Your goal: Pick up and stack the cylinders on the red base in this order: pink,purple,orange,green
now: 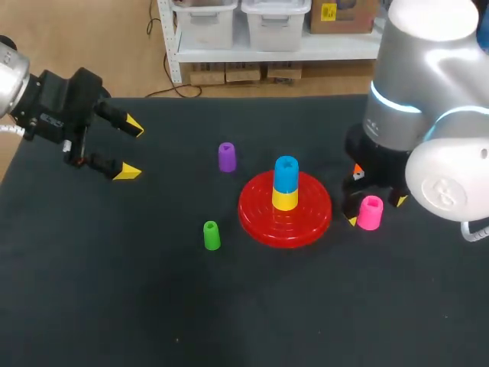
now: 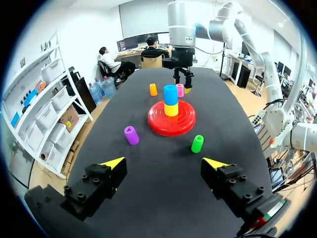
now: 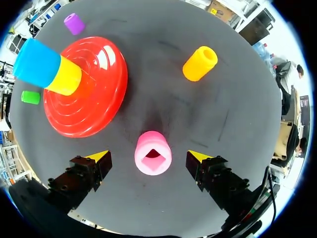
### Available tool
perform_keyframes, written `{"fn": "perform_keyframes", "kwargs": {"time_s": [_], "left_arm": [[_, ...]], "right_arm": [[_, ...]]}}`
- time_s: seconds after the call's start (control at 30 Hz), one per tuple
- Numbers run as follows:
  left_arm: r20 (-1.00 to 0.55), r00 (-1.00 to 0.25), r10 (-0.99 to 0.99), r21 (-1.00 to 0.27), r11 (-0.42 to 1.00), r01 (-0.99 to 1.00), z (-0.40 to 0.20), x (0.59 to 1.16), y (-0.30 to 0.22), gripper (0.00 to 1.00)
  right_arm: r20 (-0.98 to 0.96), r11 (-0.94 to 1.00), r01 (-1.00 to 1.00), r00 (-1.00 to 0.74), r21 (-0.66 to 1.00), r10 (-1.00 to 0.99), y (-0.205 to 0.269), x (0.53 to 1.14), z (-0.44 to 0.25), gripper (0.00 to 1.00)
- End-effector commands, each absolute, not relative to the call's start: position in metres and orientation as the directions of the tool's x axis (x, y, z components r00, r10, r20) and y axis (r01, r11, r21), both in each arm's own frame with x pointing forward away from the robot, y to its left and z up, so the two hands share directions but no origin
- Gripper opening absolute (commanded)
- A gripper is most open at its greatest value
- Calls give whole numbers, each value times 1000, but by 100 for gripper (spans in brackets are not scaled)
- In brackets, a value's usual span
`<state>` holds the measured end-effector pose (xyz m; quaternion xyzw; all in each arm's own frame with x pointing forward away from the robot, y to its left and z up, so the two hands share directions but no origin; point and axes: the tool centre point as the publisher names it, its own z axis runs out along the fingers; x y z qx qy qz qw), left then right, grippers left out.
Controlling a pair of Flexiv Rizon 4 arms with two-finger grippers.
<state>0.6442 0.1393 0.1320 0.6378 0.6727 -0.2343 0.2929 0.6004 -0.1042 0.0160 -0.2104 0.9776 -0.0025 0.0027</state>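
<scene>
Right hand [image 3: 148,156] straddles one pink cylinder [image 3: 153,152] beside one red base [image 3: 101,67].

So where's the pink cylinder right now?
In the head view the pink cylinder stands right of the red base, between the right gripper's open fingers.

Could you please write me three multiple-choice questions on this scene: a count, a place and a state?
1. How many cylinders are stacked on the red base? A one B two C three
2. Where is the pink cylinder? A on the base B on the table, between the fingers of the right gripper C on a shelf
3. The right gripper is: A open B shut on the pink cylinder C shut on nothing
Answers: 1 B, a blue cylinder sits on a yellow cylinder; 2 B, one finger stands on each side; 3 A, gaps show beside both fingers.
</scene>
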Motion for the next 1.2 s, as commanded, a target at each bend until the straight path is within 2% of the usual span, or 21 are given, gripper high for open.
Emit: {"fn": "perform_keyframes", "kwargs": {"time_s": [0.03,0.7,0.87,1.2], "left_arm": [[-695,-12,718,61,76,995,131,644,140,100],[-695,-12,718,61,76,995,131,644,140,100],[-695,-12,718,61,76,995,131,644,140,100],[-695,-12,718,61,76,995,131,644,140,100]], "right_arm": [[-7,912,-409,-912,-20,-410,-102,600,16,0],[-12,915,-404,-915,-1,-404,-103,597,14,0],[-79,932,-364,-929,5,-362,-108,603,48,0],[-204,885,-463,-872,48,-445,-91,632,138,0]]}}
